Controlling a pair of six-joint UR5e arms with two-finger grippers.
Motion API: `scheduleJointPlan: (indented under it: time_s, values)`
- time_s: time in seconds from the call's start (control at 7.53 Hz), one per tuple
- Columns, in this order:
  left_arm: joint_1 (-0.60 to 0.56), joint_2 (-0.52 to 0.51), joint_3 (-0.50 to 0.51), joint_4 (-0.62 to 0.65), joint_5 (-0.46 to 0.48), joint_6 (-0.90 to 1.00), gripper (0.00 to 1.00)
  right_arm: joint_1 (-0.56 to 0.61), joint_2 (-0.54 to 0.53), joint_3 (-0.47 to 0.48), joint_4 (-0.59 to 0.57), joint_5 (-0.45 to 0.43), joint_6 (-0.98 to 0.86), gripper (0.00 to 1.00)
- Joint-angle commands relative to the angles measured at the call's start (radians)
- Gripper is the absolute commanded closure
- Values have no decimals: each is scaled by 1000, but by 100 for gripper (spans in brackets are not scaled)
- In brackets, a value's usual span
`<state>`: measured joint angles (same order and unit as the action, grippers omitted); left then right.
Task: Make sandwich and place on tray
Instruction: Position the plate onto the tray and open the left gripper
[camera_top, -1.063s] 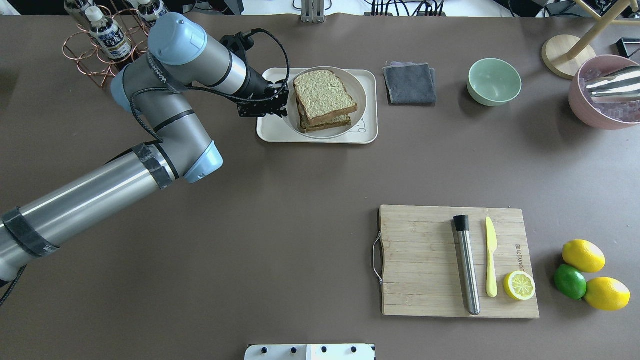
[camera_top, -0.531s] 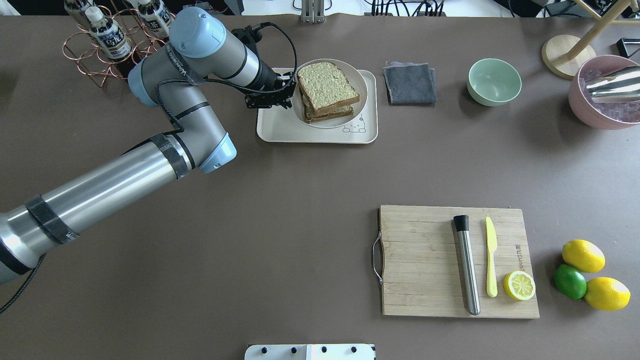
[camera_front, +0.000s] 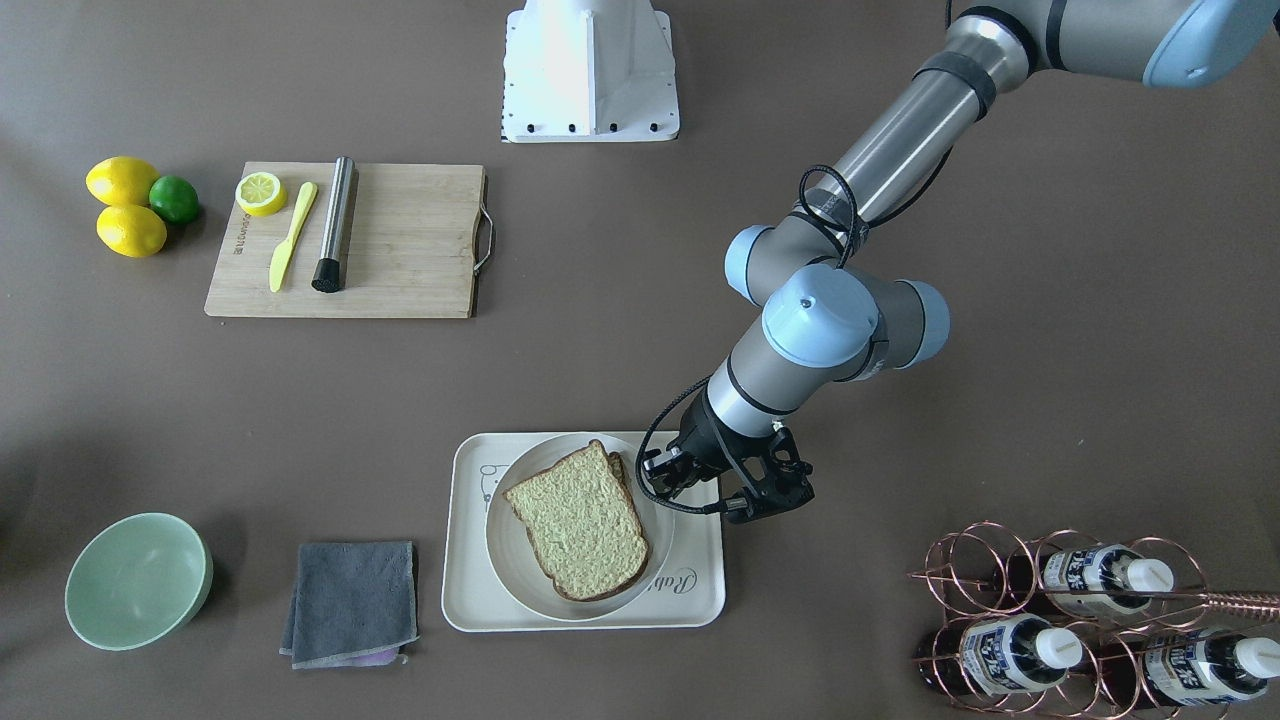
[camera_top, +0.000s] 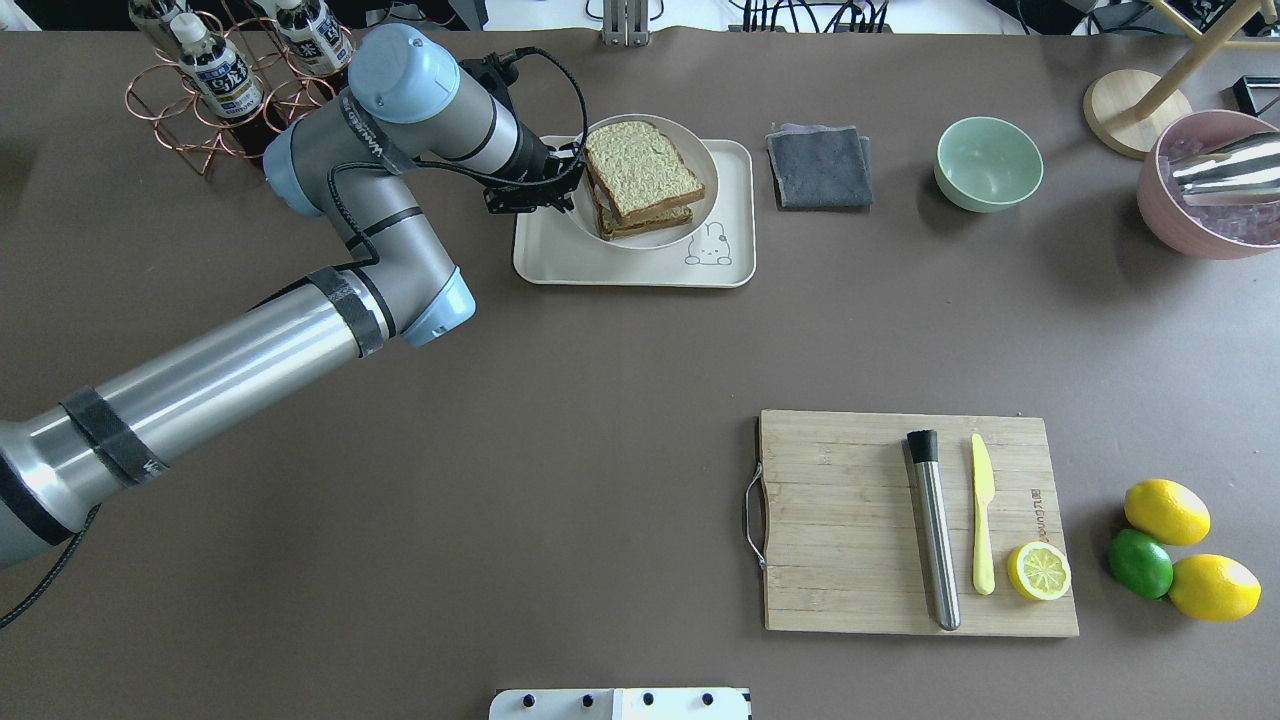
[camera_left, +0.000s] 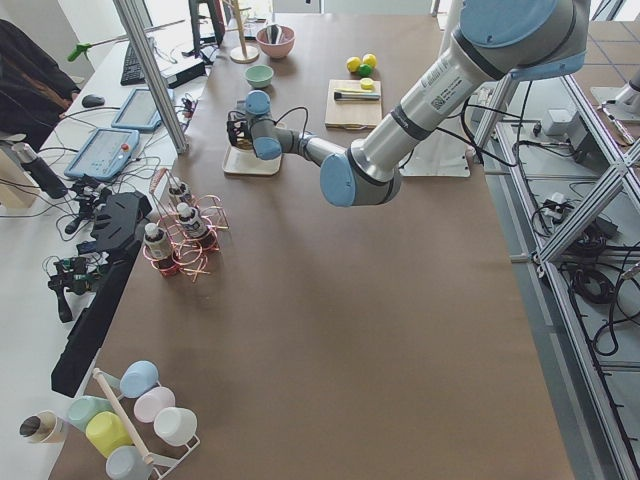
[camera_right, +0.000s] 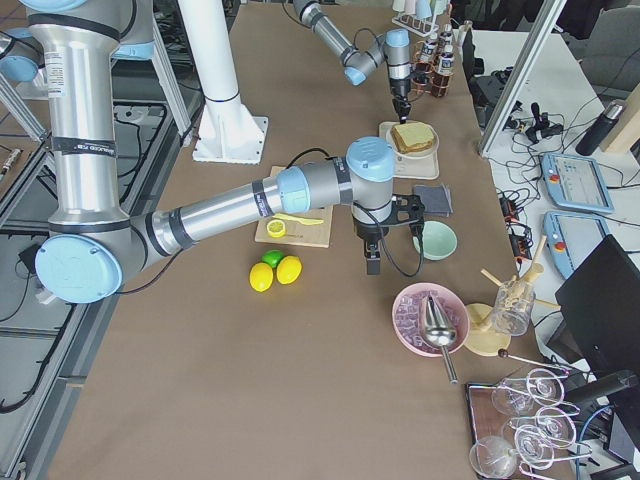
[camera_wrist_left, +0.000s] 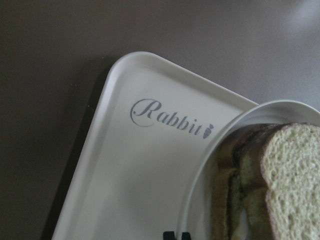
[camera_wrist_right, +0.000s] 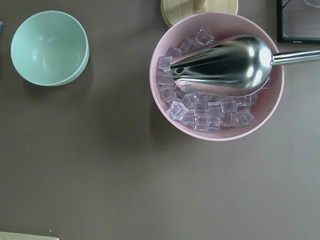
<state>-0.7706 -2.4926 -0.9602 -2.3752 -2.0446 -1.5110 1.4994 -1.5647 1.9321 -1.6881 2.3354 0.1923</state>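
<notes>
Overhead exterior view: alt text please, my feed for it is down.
The left gripper holds the left rim of a white plate carrying the sandwich, over the cream tray at the table's far side. Nearer right, a wooden cutting board holds a steel tool, yellow knife and lemon half.
</notes>
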Motion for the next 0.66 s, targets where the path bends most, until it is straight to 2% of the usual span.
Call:
scheduleJointPlan:
  time_s: [0.0, 0.4, 0.53]
  values:
    - [7, -3, 18, -1, 29, 0, 100, 1, 5, -7, -1, -1, -1, 0]
    - [25, -5, 20, 1, 32, 5, 100, -1, 6, -7, 1, -2, -1, 0]
    - [43, -5, 23, 1, 64, 5, 100, -1, 6, -7, 1, -2, -1, 0]
